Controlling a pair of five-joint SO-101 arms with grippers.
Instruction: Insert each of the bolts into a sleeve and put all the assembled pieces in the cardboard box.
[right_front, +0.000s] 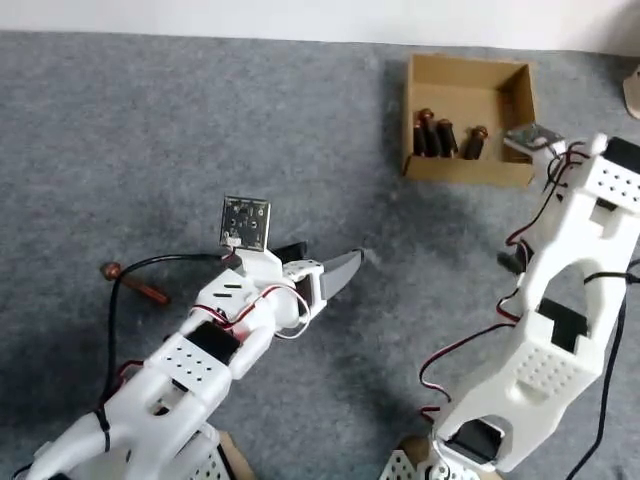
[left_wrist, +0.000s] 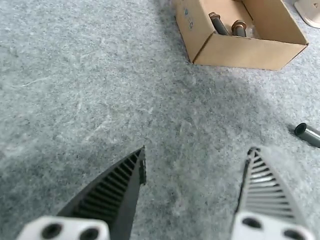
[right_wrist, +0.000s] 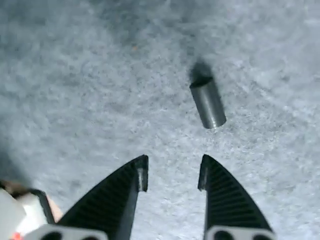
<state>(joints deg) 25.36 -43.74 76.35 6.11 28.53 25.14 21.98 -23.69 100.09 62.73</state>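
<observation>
The left gripper (left_wrist: 197, 152) holds its ribbed black jaws spread wide above fuzzy grey carpet (right_front: 150, 130), near the table's middle. The right gripper (right_wrist: 173, 162) is also parted, more narrowly. Just ahead of its tips lies a smooth dark tubular sleeve (right_wrist: 207, 103), flat on the carpet and untouched, nearer than the cardboard box (right_front: 468, 170) at far right. The box holds several assembled pieces (right_front: 440, 137). A rusty-headed bolt (right_front: 138, 286) lies at far left.
</observation>
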